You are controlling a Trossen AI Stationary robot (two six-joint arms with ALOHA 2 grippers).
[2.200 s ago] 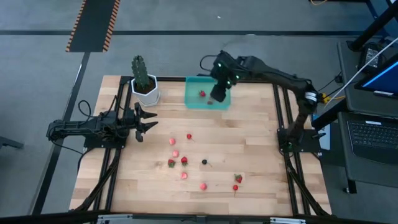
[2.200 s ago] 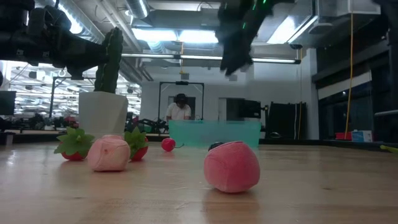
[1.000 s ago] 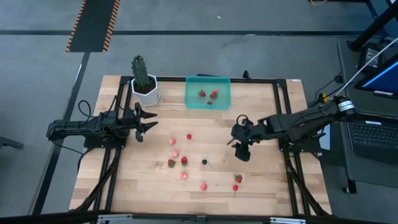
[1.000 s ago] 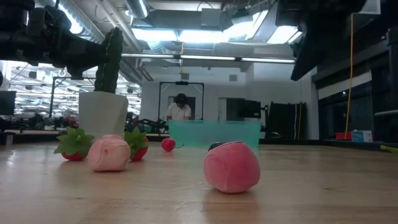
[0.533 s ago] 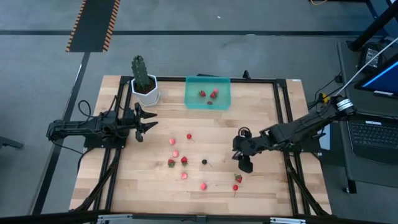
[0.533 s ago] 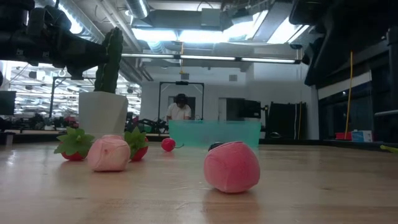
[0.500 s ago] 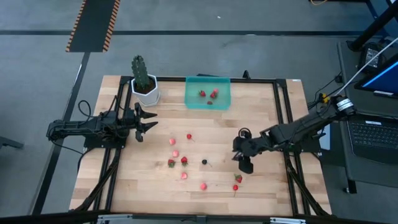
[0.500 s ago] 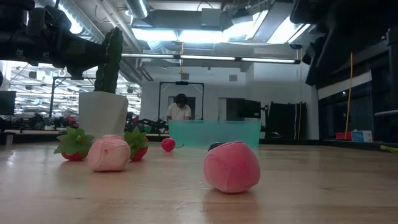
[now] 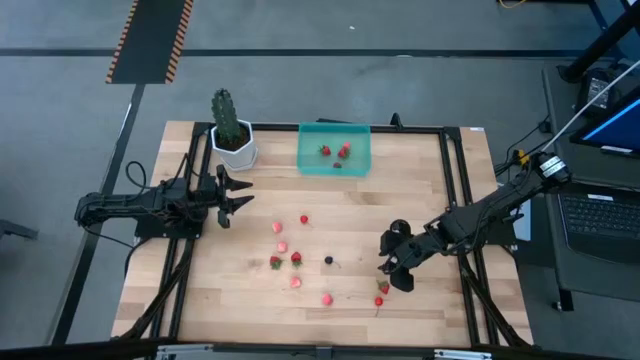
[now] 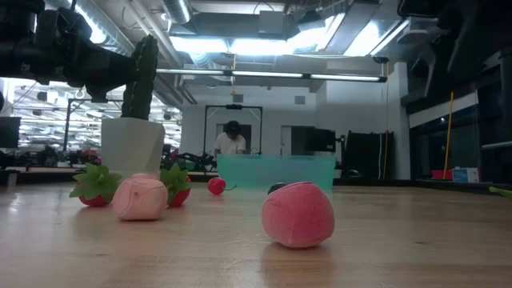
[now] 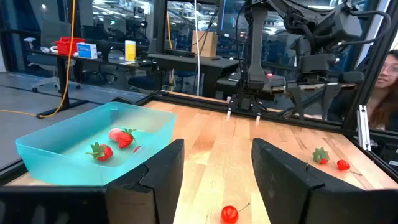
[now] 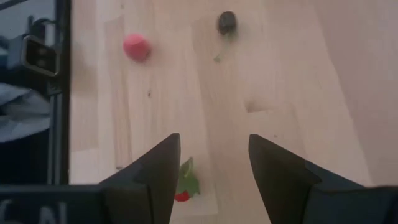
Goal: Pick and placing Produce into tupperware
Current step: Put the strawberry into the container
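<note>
The teal tupperware (image 9: 335, 150) stands at the table's far edge with three red pieces in it. Several red and pink produce pieces (image 9: 296, 258) and one dark berry (image 9: 328, 260) lie loose mid-table. Two more red pieces (image 9: 383, 287) lie near the front right. My right gripper (image 9: 394, 276) hangs open just above them, slanting down. In its wrist view a green-topped strawberry (image 12: 183, 186) lies beside one finger, partly hidden by it. My left gripper (image 9: 235, 190) waits open and level at the table's left, beside the pot.
A tall green cactus in a white pot (image 9: 232, 140) stands at the far left, next to the tupperware. Black frame rails (image 9: 455, 200) run along both sides of the table. A person (image 11: 385, 81) sits beyond the table's right side. Bare wood lies between the loose pieces.
My right gripper has swung from over the tupperware toward the near edge and sunk lower, tipping further down, until it is over the two red pieces at the front right. Its fingers stay open. No produce has moved.
</note>
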